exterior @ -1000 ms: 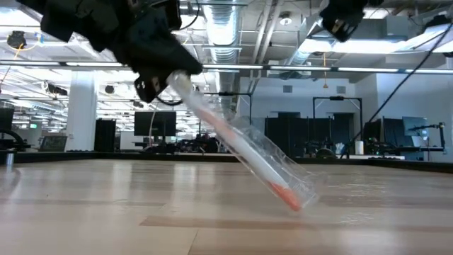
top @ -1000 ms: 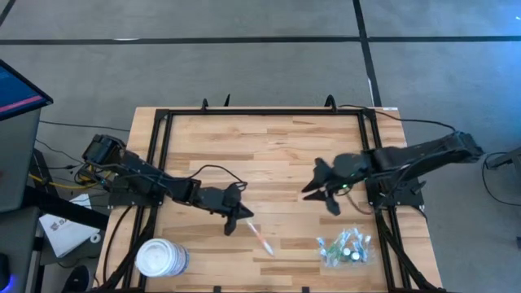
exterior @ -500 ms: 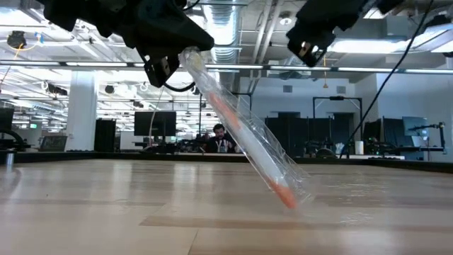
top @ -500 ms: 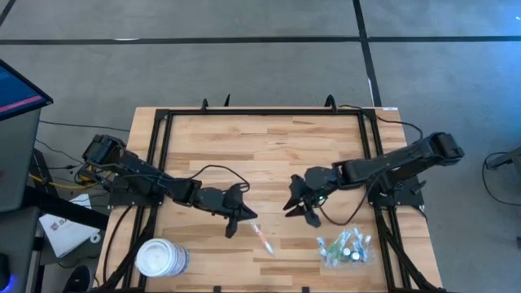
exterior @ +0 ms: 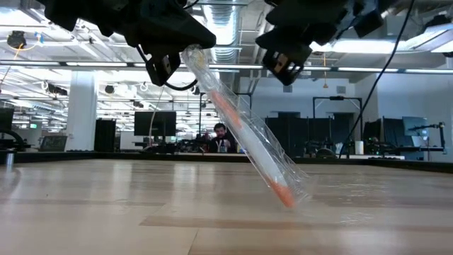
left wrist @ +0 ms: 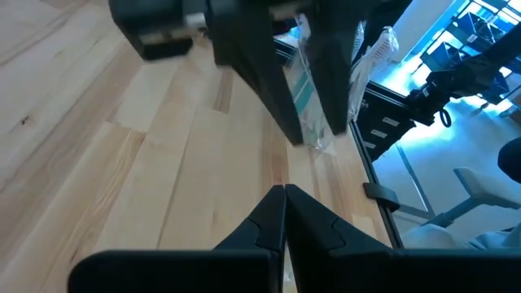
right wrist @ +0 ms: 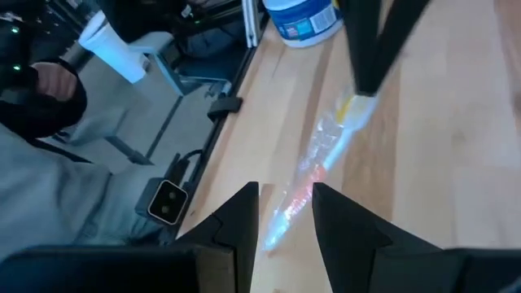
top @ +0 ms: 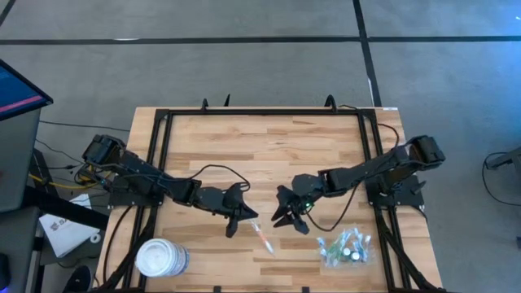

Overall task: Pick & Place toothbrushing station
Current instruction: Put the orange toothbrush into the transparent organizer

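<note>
Item: my left gripper, near-left of the table's middle, fingers clamped on the upper end of a long clear wrapped toothbrush. The toothbrush slants down to the right, its orange lower tip hanging above the table; in the low view the wrapper hangs tilted from my left gripper.

Item: my right gripper, just right of the toothbrush, above the wood, fingers spread apart with a gap between them, not touching anything. In the right wrist view my fingers frame the toothbrush.

Item: toothbrushing station, a clear plastic holder, near-right part of the table, close to the near edge and right rail, apart from both grippers.

Item: white round tub, near-left corner, beside the left rail.

Item: far half of the table, bare wood between the black rails.
</note>
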Action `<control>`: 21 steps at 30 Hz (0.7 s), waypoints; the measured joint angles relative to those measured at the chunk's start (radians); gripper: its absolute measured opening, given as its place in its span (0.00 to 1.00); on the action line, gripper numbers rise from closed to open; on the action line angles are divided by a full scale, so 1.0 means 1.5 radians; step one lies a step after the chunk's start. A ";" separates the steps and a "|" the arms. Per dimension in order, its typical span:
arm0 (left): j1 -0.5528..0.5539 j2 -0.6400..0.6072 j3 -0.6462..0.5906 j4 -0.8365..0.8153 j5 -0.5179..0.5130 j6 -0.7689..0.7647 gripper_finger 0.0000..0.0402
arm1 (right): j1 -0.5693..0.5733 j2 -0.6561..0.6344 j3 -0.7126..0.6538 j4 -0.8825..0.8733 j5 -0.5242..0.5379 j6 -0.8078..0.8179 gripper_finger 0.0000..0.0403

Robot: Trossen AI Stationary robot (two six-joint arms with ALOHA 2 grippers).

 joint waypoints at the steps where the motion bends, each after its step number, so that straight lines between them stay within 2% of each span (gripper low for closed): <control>1: 0.000 0.000 0.000 0.000 -0.001 0.000 0.00 | 0.002 0.010 0.000 0.013 0.000 0.001 0.27; 11: 0.000 0.000 0.000 0.004 -0.003 0.001 0.00 | 0.003 0.086 0.001 0.088 -0.002 0.025 0.27; 18: 0.000 0.000 0.000 0.005 -0.004 0.001 0.00 | 0.002 0.130 0.000 0.157 -0.126 0.030 0.27; 21: 0.001 0.000 0.000 0.005 -0.004 0.002 0.00 | 0.003 0.132 0.001 0.162 -0.113 0.030 0.29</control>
